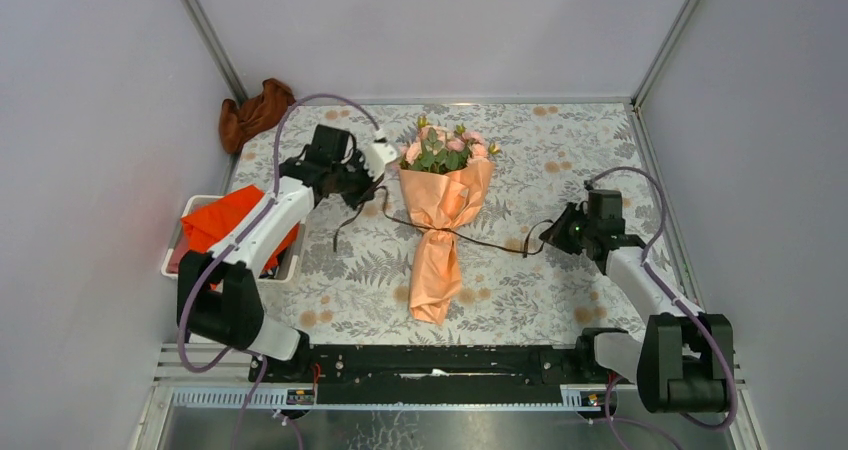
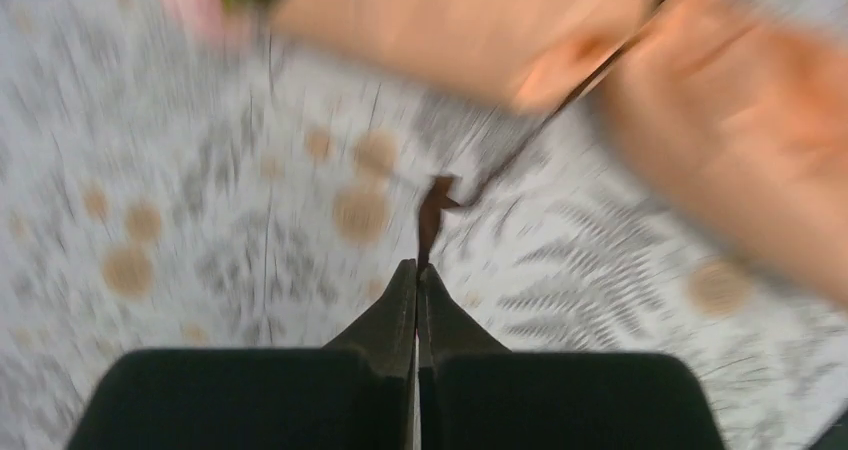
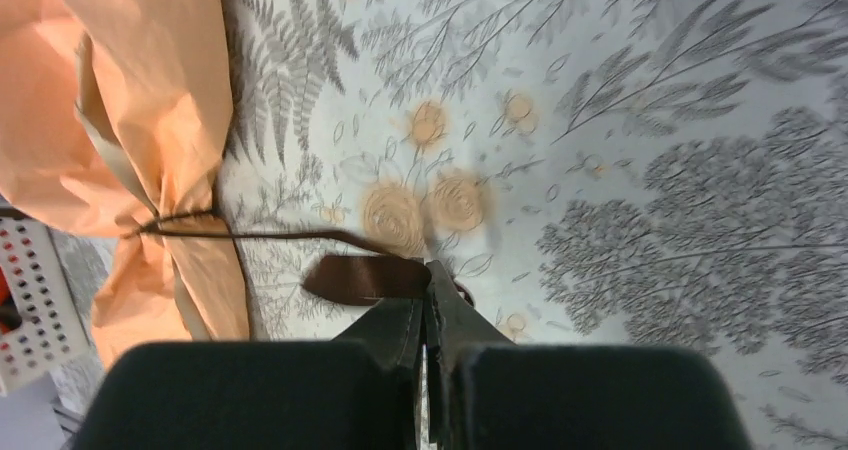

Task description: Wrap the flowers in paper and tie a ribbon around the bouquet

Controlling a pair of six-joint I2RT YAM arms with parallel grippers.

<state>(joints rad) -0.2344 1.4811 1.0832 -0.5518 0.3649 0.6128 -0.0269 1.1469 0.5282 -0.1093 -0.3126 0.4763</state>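
Left gripper (image 2: 417,273): jaws pressed together, pinching one end of the ribbon (image 2: 432,208). The strip leaves the tips and runs up-right toward the paper. The left wrist view is motion-blurred, so nothing finer is readable there.

Right gripper (image 3: 428,275): jaws together, clamped on the other ribbon end, with a flat brown tab sticking out left of the tips. From there the thin cord runs left to the cinch in the paper (image 3: 70,100).

The bouquet (image 1: 441,225) lies flat mid-table (image 1: 560,150), between the two arms. Its long axis runs near-to-far, with the flowers (image 1: 446,148) at the far end and the paper tail pointing back at the arm bases. The ribbon crosses it at the waist, roughly square to that axis, and the paper is pinched in there.

Key relation: each gripper sits off its own side of the bouquet, so the two pull lines oppose each other across the long axis.
- The right gripper is about level with the waist, well out to the side, with slight sag in its strand.
- The left gripper is nearer the bouquet but farther back, beside the blooms, so its strand leaves the waist at an angle.

Judgement: wrapping looks done and the tie is in progress. I cannot tell whether a knot exists. Uneven pulling would likely drag or swing the bouquet.
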